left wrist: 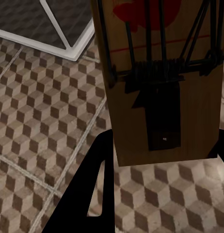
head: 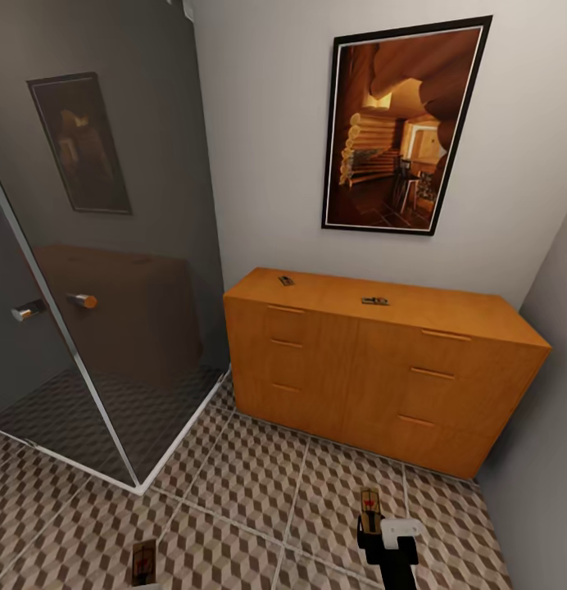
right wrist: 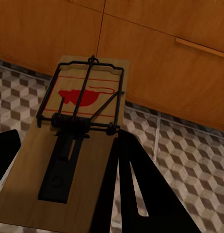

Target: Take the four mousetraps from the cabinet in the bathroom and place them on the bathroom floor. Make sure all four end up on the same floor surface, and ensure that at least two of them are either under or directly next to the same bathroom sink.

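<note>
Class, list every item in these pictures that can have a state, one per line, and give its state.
Left gripper: shut on a mousetrap.
Right gripper: shut on a second mousetrap.
Two mousetraps on the cabinet top: lying flat, apart, not picked up.
Cabinet: all drawers closed.
Glass shower door: closed.

I can't read any words, numbers or brand names from here. The only mark I can make out is a red mouse-shaped print with thin red lines around it, on the wooden board of the mousetrap (right wrist: pixel 75 145) in my right gripper (right wrist: pixel 63 189). The mousetrap (left wrist: pixel 163 80) in my left gripper (left wrist: pixel 141 194) carries part of a similar red print at its far end, cut off by the frame edge. The framed picture (head: pixel 402 127) on the wall bears no lettering.
</note>
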Motion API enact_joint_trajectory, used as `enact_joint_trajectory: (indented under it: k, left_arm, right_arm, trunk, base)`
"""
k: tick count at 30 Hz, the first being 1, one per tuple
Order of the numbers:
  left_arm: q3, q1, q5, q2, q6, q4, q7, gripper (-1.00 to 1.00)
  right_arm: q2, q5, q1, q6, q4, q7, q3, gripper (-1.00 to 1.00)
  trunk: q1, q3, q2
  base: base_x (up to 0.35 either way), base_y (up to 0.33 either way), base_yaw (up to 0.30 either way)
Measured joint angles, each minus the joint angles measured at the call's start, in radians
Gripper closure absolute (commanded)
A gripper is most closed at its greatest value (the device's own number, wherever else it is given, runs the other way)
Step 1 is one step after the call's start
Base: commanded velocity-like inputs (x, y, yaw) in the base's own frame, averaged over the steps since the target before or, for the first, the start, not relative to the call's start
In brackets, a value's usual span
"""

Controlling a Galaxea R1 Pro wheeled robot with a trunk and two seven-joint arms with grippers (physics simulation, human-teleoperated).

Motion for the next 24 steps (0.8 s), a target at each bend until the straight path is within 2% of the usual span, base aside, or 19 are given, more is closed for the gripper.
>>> enact_joint_trajectory:
  k: [24]
  left_arm:
    - [0.0, 0.0, 0.0, -0.001, 0.0, 0.0, 0.0, 1.0]
  right_arm:
    - [0.0, 0.0, 0.0, 0.0, 0.001, 0.0, 0.0, 1.0]
  trunk:
    - [0.0, 0.038, 0.0]
  base:
    - [0.0, 0.0, 0.0]
